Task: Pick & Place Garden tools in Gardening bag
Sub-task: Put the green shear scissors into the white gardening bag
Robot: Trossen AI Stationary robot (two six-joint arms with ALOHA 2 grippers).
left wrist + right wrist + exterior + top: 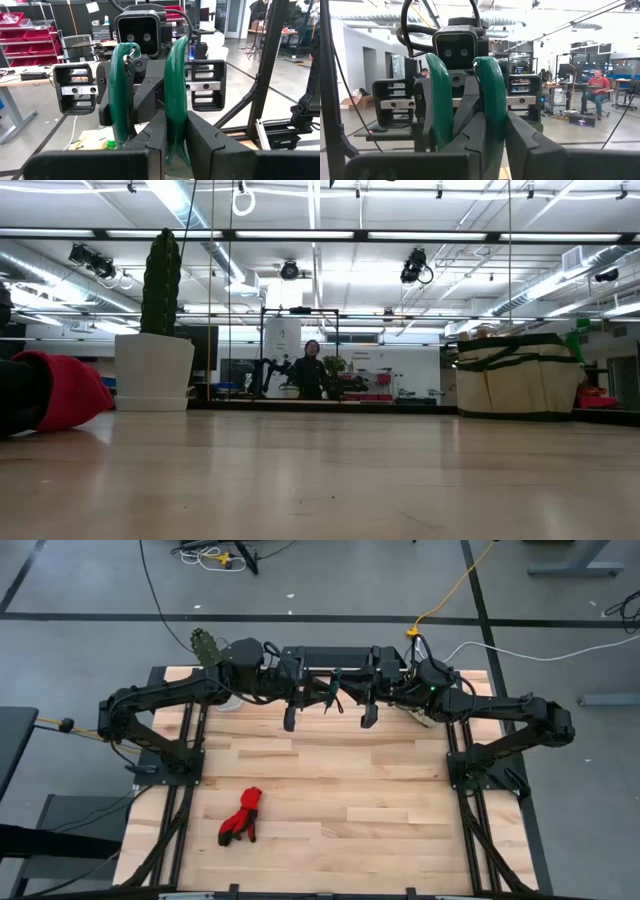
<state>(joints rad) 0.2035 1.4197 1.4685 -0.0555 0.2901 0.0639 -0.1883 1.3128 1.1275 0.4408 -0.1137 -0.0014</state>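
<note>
Both grippers, left (pixel 290 718) and right (pixel 368 716), hang clenched on a green-handled garden tool at the table's (pixel 330 810) twelve o'clock edge, red gloves (pixel 241 817) at seven o'clock.

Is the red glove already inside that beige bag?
No, the red glove lies on the bare wooden table, near its front left.

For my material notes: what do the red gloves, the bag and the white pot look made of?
Red gloves: soft matte fabric, limp and crumpled, with dark parts. Bag: beige cloth, seemingly canvas, with sewn dark green trim. White pot: smooth and rigid, plastic or glazed ceramic; cannot tell which.
</note>
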